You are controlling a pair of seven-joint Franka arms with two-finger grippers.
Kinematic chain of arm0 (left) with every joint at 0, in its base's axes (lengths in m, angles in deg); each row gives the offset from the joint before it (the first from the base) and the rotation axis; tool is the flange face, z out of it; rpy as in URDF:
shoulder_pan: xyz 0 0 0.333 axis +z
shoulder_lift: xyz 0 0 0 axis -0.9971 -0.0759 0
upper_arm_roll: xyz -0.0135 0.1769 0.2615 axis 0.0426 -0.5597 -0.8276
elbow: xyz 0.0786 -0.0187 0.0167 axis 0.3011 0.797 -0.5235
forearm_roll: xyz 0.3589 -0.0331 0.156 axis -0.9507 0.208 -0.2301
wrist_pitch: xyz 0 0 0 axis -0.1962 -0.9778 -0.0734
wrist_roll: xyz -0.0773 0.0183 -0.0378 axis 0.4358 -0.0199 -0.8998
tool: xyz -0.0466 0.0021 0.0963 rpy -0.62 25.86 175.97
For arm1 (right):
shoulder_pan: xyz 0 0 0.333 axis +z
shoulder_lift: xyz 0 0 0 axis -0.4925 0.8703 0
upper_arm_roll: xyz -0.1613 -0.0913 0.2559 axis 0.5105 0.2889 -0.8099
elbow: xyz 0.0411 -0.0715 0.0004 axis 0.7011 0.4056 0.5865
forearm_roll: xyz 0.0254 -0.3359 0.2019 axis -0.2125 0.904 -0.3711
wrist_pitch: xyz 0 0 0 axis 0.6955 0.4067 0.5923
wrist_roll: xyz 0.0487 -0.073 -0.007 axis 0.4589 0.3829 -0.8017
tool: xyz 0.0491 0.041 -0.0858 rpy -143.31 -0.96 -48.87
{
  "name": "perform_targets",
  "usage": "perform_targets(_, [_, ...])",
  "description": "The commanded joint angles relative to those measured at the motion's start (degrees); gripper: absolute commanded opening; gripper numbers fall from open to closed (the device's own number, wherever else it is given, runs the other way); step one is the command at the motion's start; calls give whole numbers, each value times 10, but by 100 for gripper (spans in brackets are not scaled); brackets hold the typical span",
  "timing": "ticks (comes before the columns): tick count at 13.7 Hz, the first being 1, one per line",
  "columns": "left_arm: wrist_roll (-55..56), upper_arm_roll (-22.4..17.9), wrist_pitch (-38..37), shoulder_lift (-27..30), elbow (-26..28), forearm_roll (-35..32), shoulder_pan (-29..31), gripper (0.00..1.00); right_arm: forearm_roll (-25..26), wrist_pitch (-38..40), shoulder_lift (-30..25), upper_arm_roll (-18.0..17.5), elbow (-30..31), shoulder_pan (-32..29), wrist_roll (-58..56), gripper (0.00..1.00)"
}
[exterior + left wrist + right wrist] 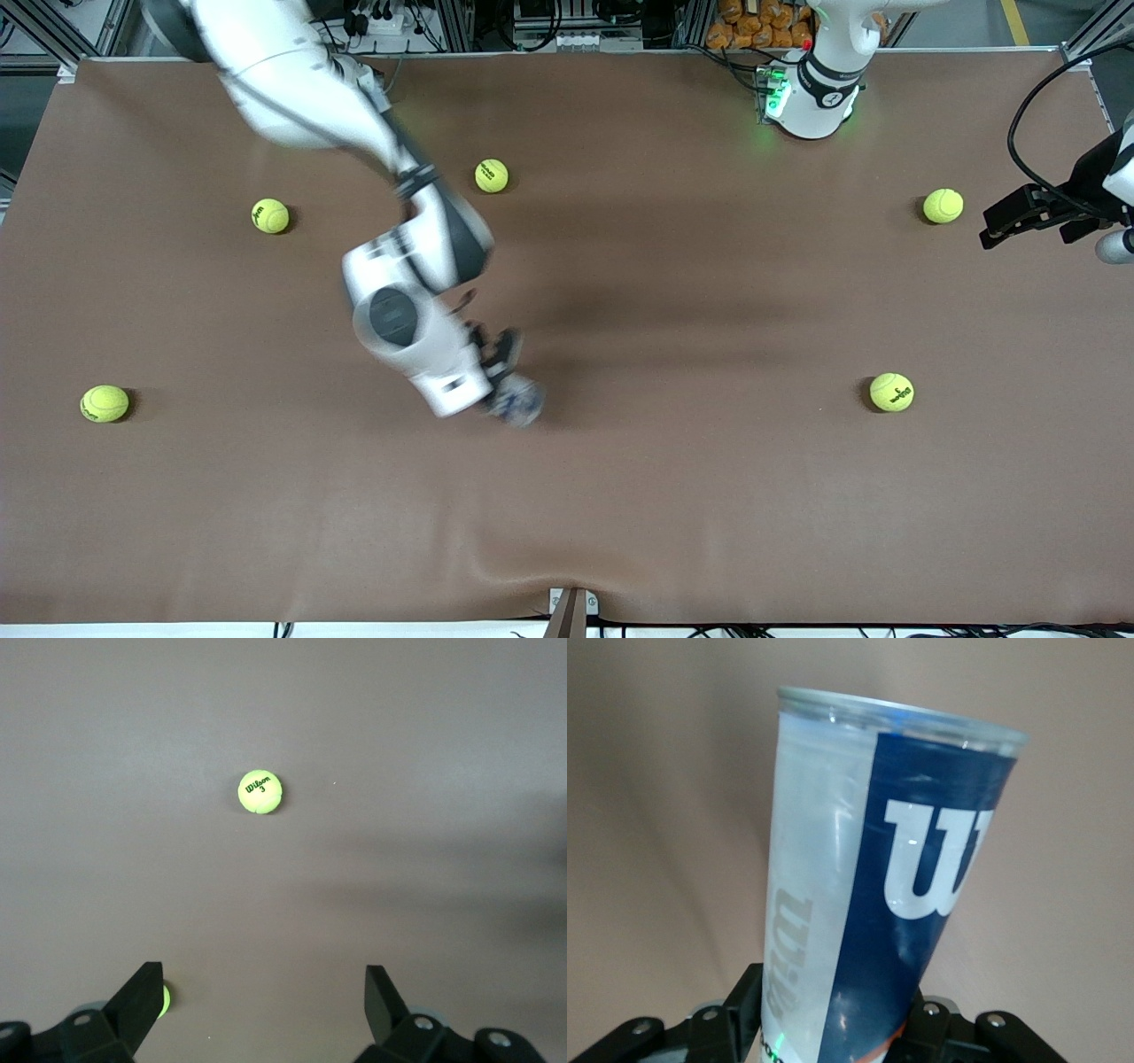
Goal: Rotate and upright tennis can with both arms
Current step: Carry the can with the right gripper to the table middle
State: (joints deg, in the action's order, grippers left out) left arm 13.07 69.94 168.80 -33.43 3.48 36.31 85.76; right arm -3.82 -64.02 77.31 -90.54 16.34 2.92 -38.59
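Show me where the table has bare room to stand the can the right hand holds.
Widest bare patch: mid-table, bordered by the right hand gripping the tennis can, the ball near the bases, and the ball toward the left arm's end. Tighter near the open left hand, beside another ball.

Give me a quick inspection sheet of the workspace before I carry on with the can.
Surface: brown table cover, with a ripple at the edge nearest the front camera.
Job's things: tennis can held in the right gripper over mid-table.
Clutter: five loose tennis balls, among them one toward the left arm's end and one toward the right arm's end.
Grippers: right shut on the can; left gripper open, waiting over the left arm's end of the table.
Cables: black cable looping to the left arm.
Surroundings: green-lit arm base; metal framing.
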Motion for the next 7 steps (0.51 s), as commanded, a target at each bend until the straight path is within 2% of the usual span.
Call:
perform_targets(1, [-10,2,-9,0,-7,-1,3,100,16,-28,17,8,2,30,-14,64])
perform_targets(3, [-9,2,-9,0,-7,-1,3,100,27,-59,39,8,2,41,-15,65])
perform_targets(6, [-9,3,-8,-5,-7,-2,1,100,72,-117,65,11,0,76,-9,67])
perform_targets(7, [-5,2,-9,-22,-8,-2,0,100,95,-120,68,12,0,77,-9,76])
